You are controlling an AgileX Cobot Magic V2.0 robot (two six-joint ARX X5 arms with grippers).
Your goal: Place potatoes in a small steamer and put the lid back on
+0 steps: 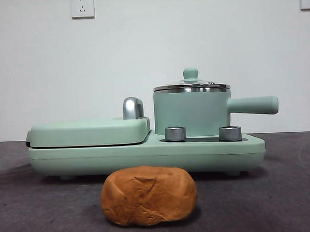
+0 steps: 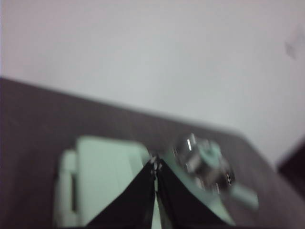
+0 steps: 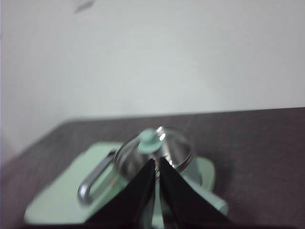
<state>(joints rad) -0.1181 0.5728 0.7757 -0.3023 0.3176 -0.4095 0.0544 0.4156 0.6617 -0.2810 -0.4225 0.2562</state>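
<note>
The lumpy orange-brown loaf of bread [image 1: 148, 195] is seen before the lidded mint-green cylindrical steamer pot [image 1: 191, 113], with both black grippers, left [image 2: 156, 164] and right [image 3: 157, 164], closed on nothing.

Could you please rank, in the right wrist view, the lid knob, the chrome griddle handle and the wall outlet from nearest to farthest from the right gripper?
From the right gripper:
1. Lid knob, just beyond the tips, atop the lid.
2. Chrome griddle handle, off to one side on the flat cover.
3. Wall outlet, far up the wall.
</note>
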